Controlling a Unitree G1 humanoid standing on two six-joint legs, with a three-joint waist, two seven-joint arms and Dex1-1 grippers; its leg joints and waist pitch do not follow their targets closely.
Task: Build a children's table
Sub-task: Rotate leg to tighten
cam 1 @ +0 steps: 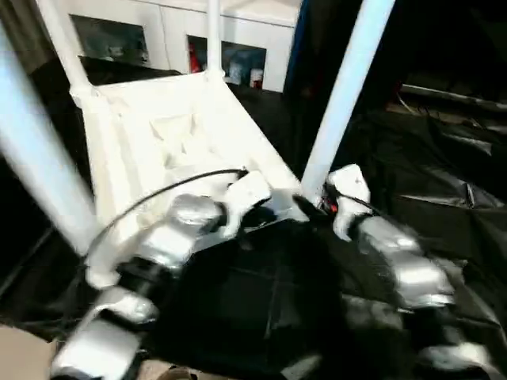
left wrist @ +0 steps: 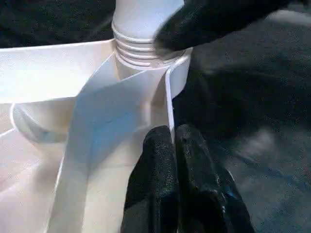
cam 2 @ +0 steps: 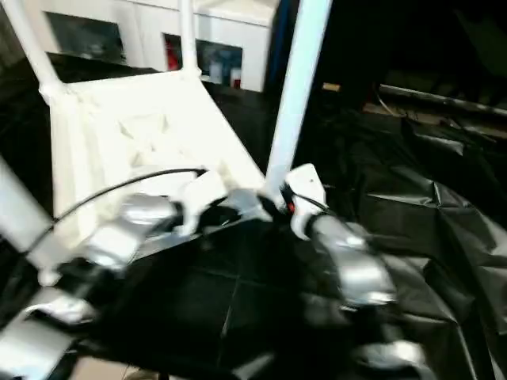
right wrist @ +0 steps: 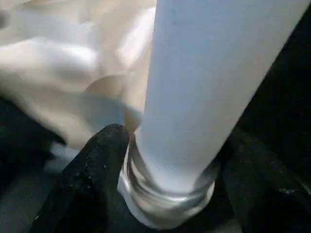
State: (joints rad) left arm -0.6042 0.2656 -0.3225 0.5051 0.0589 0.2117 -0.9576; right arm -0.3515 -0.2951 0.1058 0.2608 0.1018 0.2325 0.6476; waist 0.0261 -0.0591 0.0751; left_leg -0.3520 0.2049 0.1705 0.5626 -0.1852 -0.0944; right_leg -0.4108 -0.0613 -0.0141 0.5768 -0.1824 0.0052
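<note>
Black fingers (left wrist: 167,179) of the left gripper (left wrist: 172,141) are pressed together on the thin raised rim of the tabletop (left wrist: 53,73), pinching that edge just short of the corner socket (left wrist: 146,58). Beyond them, in the left wrist view, the socket shows stepped rings where a white tube enters it, and a dark finger of the other gripper lies against those rings.

From the right wrist, the right gripper (right wrist: 170,194) straddles the near leg (right wrist: 218,73): one finger (right wrist: 97,170) on each side of the round tube at its ringed base, touching or nearly so. They look closed around it, though how firm the grip is I cannot tell.

Seen from the head, the tabletop (cam 1: 174,134) lies upside down on the black-draped work table (cam 1: 444,182), ribbed underside up, with four legs rising from its corners. The left gripper (cam 1: 257,194) and right gripper (cam 1: 321,198) meet at the near right corner.

My reading: this is the seating of the last leg, one gripper steadying the top while the other works the tube. Next, the leg needs pressing or turning fully home, kept straight in line with the socket.

Everything white is smooth, hard plastic; the thin rim may flex, and the glossy cylindrical tube could slip between rubbery fingers. The black drape is crinkled and slightly shiny.
</note>
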